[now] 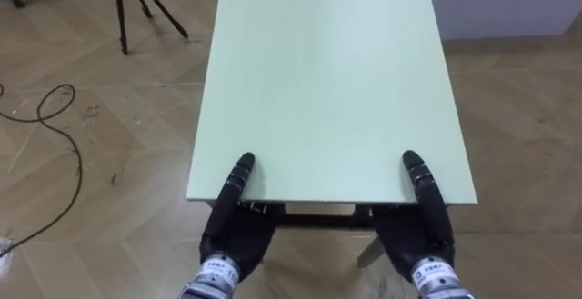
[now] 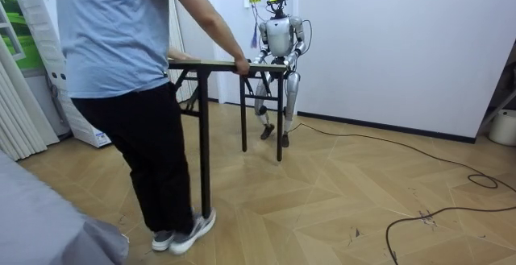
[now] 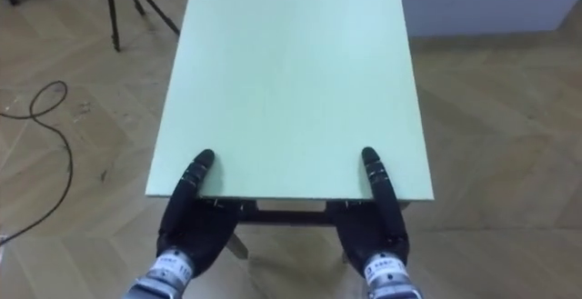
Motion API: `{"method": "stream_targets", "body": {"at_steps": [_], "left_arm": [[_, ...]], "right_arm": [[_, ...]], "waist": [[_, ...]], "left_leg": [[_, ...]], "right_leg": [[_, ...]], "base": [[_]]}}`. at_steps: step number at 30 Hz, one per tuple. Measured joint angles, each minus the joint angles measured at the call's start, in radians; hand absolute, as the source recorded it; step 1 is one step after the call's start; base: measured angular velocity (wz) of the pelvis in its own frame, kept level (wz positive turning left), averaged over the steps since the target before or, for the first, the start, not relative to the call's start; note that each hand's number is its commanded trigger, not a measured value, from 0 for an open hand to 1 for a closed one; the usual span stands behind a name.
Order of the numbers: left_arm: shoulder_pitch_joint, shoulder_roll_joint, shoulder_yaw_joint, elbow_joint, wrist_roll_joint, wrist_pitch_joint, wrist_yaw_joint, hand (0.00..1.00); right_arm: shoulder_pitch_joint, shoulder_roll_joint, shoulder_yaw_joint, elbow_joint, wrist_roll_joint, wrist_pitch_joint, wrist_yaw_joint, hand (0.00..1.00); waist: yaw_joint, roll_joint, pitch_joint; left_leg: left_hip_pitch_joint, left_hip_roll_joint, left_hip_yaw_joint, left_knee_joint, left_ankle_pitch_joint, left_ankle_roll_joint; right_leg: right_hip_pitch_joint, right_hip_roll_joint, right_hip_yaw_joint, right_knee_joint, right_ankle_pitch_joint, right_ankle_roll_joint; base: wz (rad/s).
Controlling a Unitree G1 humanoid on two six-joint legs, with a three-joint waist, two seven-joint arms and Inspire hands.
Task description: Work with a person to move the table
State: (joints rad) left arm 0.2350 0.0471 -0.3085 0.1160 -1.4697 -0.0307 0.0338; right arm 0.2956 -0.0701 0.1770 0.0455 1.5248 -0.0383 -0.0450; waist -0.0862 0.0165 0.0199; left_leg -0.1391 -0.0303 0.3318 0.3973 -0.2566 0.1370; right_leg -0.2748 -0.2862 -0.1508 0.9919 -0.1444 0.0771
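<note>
Gripping the near short edge of the table [image 1: 327, 81], the robot is holding it with both hands. The left hand [image 1: 235, 231] is clamping the edge close to the left corner, with its thumb lying on the pale green top and the rest of it tucked beneath. The right hand [image 1: 420, 235] is pinching the same edge in the same way near the right corner.

The top is stretching away from the robot over a wooden floor. A black tripod [image 1: 136, 4] is standing beyond the left side, and a dark cable [image 1: 68, 144] is looping nearer.

In the room view the robot is standing at the table's far end, by a white wall. A person [image 2: 121, 55] in a light blue shirt is standing at the opposite end, with one hand [image 2: 240, 66] closing over that end's edge.
</note>
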Motion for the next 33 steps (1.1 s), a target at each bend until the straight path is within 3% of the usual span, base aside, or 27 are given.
{"method": "stream_targets", "body": {"at_steps": [3, 4, 5, 6, 8, 11, 12, 13, 18, 21, 22, 24, 25, 26, 27, 28, 29, 30, 31, 32, 33], "left_arm": [[0.008, -0.004, 0.011, -0.020, 0.001, 0.000, 0.000, 1.00], [0.012, 0.000, 0.016, -0.039, 0.004, -0.001, 0.000, 1.00], [0.012, 0.004, 0.020, -0.045, 0.010, 0.002, 0.000, 1.00], [0.015, 0.005, 0.017, -0.053, 0.010, 0.004, 0.000, 1.00], [0.024, 0.009, 0.021, -0.072, 0.017, 0.002, 0.000, 1.00], [0.029, 0.018, 0.033, -0.086, 0.018, 0.004, 0.000, 1.00], [0.034, 0.018, 0.037, -0.091, 0.018, 0.004, 0.000, 1.00], [0.039, 0.019, 0.042, -0.095, 0.018, 0.007, 0.000, 1.00], [0.042, 0.022, 0.047, -0.095, 0.021, 0.016, 0.000, 1.00], [0.045, 0.028, 0.035, -0.093, 0.023, 0.014, 0.000, 1.00], [0.045, 0.034, 0.030, -0.093, 0.023, 0.008, 0.000, 1.00], [0.041, 0.040, 0.029, -0.093, 0.022, 0.003, -0.002, 1.00], [0.038, 0.043, 0.028, -0.093, 0.022, 0.008, -0.002, 1.00], [0.038, 0.044, 0.032, -0.092, 0.023, 0.008, -0.003, 1.00], [0.047, 0.043, 0.035, -0.092, 0.020, 0.005, -0.003, 1.00], [0.069, 0.032, 0.035, -0.091, 0.010, 0.003, -0.004, 1.00], [0.092, 0.023, 0.037, -0.090, 0.001, 0.002, -0.010, 1.00], [0.102, 0.022, 0.043, -0.090, -0.001, 0.003, -0.015, 1.00], [0.116, 0.015, 0.042, -0.090, -0.001, 0.008, -0.021, 1.00], [0.124, 0.010, 0.041, -0.090, -0.004, 0.015, -0.025, 1.00], [0.127, 0.008, 0.041, -0.090, -0.005, 0.018, -0.025, 1.00]], "right_arm": [[-0.011, 0.000, 0.011, -0.002, 0.002, -0.003, 0.000, 1.00], [-0.014, 0.000, 0.020, -0.014, 0.002, -0.006, 0.000, 1.00], [-0.014, 0.000, 0.020, -0.020, 0.000, -0.009, 0.001, 1.00], [-0.014, 0.000, 0.020, -0.020, -0.004, -0.014, 0.001, 1.00], [-0.016, 0.003, 0.020, -0.020, -0.007, -0.011, 0.004, 1.00], [-0.024, 0.024, 0.018, -0.019, -0.031, -0.007, 0.004, 1.00], [-0.025, 0.029, 0.017, -0.019, -0.034, -0.006, 0.004, 1.00], [-0.024, 0.031, 0.017, -0.019, -0.034, -0.003, 0.004, 1.00], [-0.021, 0.033, 0.021, -0.012, -0.033, -0.001, 0.004, 1.00], [-0.018, 0.029, 0.025, -0.005, -0.018, -0.002, 0.004, 1.00], [-0.015, 0.027, 0.032, -0.005, -0.011, -0.005, 0.004, 1.00], [-0.015, 0.028, 0.038, -0.004, 0.000, -0.006, 0.005, 1.00], [-0.009, 0.028, 0.037, -0.005, 0.007, -0.007, 0.010, 1.00], [-0.009, 0.027, 0.034, -0.004, 0.005, -0.005, 0.012, 1.00], [-0.009, 0.025, 0.036, -0.001, 0.002, -0.003, 0.012, 1.00], [-0.009, 0.020, 0.046, 0.001, -0.001, -0.002, 0.011, 1.00], [-0.009, 0.007, 0.057, 0.005, -0.007, 0.001, 0.010, 1.00], [-0.009, 0.000, 0.057, 0.005, -0.007, 0.005, 0.010, 1.00], [-0.007, -0.009, 0.057, 0.006, -0.007, 0.007, 0.010, 1.00], [-0.008, -0.022, 0.057, 0.006, -0.010, 0.008, 0.010, 1.00], [-0.008, -0.023, 0.055, 0.006, -0.018, 0.008, 0.011, 1.00]], "waist": [[0.019, -0.035, -0.0066], [0.025, -0.049, -0.0070], [0.037, -0.051, -0.0073], [0.052, -0.051, -0.0073], [0.067, -0.059, -0.0076], [0.098, -0.067, -0.0068], [0.100, -0.068, -0.0066], [0.100, -0.069, -0.0060], [0.106, -0.079, -0.0015], [0.104, -0.075, -0.0008], [0.108, -0.069, -0.0014], [0.122, -0.050, -0.0016], [0.120, -0.040, -0.0031], [0.124, -0.036, 0.0025], [0.138, -0.031, 0.0045], [0.171, -0.018, 0.0066], [0.177, -0.003, 0.0058], [0.174, 0.005, 0.0070], [0.167, 0.021, 0.0103], [0.159, 0.032, 0.0094], [0.156, 0.035, 0.0087]], "left_leg": [[-0.066, -0.003, 0.021, 0.038, 0.015, 0.000], [-0.102, 0.000, 0.027, 0.059, 0.022, -0.003], [-0.132, 0.010, 0.030, 0.073, 0.039, -0.010], [-0.150, 0.025, 0.032, 0.067, 0.061, -0.018], [-0.175, 0.051, 0.035, 0.058, 0.090, -0.030], [-0.214, 0.091, 0.048, 0.056, 0.124, -0.046], [-0.220, 0.093, 0.048, 0.056, 0.130, -0.049], [-0.229, 0.106, 0.047, 0.054, 0.145, -0.053], [-0.262, 0.142, 0.024, 0.033, 0.211, -0.063], [-0.263, 0.143, -0.006, -0.041, 0.292, -0.067], [-0.261, 0.149, -0.017, -0.083, 0.334, -0.070], [-0.257, 0.159, -0.043, -0.167, 0.418, -0.092], [-0.246, 0.157, -0.079, -0.243, 0.492, -0.159], [-0.248, 0.166, -0.104, -0.215, 0.490, -0.182], [-0.253, 0.177, -0.102, -0.145, 0.434, -0.170], [-0.259, 0.202, -0.100, 0.027, 0.309, -0.148], [-0.262, 0.212, -0.102, 0.196, 0.206, -0.146], [-0.263, 0.213, -0.113, 0.268, 0.167, -0.147], [-0.259, 0.214, -0.133, 0.400, 0.106, -0.148], [-0.238, 0.220, -0.145, 0.503, 0.067, -0.147], [-0.219, 0.225, -0.140, 0.542, 0.057, -0.149]], "right_leg": [[0.183, -0.008, 0.047, -0.066, 0.000, 0.008], [0.242, -0.001, 0.044, -0.158, -0.045, 0.031], [0.275, 0.025, 0.048, -0.261, -0.113, 0.051], [0.297, 0.055, 0.065, -0.349, -0.143, 0.045], [0.323, 0.085, 0.064, -0.465, -0.170, 0.046], [0.345, 0.120, 0.060, -0.611, -0.189, 0.041], [0.346, 0.125, 0.054, -0.630, -0.191, 0.038], [0.350, 0.138, 0.033, -0.659, -0.192, 0.037], [0.337, 0.185, -0.024, -0.688, -0.210, 0.000], [0.317, 0.212, -0.068, -0.684, -0.207, -0.039], [0.304, 0.230, -0.075, -0.684, -0.198, -0.055], [0.278, 0.269, -0.080, -0.688, -0.177, -0.083], [0.263, 0.289, -0.088, -0.703, -0.156, -0.105], [0.252, 0.279, -0.126, -0.701, -0.144, -0.122], [0.252, 0.273, -0.146, -0.701, -0.144, -0.125], [0.252, 0.268, -0.158, -0.699, -0.130, -0.132], [0.253, 0.264, -0.190, -0.699, -0.119, -0.134], [0.253, 0.262, -0.211, -0.697, -0.115, -0.136], [0.252, 0.262, -0.252, -0.697, -0.107, -0.139], [0.240, 0.262, -0.288, -0.693, -0.100, -0.142], [0.232, 0.262, -0.300, -0.689, -0.098, -0.144]], "base": [[-0.15], [-0.05], [-0.14], [-0.19], [-0.22], [-0.31], [-0.29], [-0.05], [0.06], [0.23], [0.15], [0.19], [0.20], [0.00], [-0.71], [-0.94], [-0.84], [-0.36], [-0.14], [-0.13], [-0.08]]}}
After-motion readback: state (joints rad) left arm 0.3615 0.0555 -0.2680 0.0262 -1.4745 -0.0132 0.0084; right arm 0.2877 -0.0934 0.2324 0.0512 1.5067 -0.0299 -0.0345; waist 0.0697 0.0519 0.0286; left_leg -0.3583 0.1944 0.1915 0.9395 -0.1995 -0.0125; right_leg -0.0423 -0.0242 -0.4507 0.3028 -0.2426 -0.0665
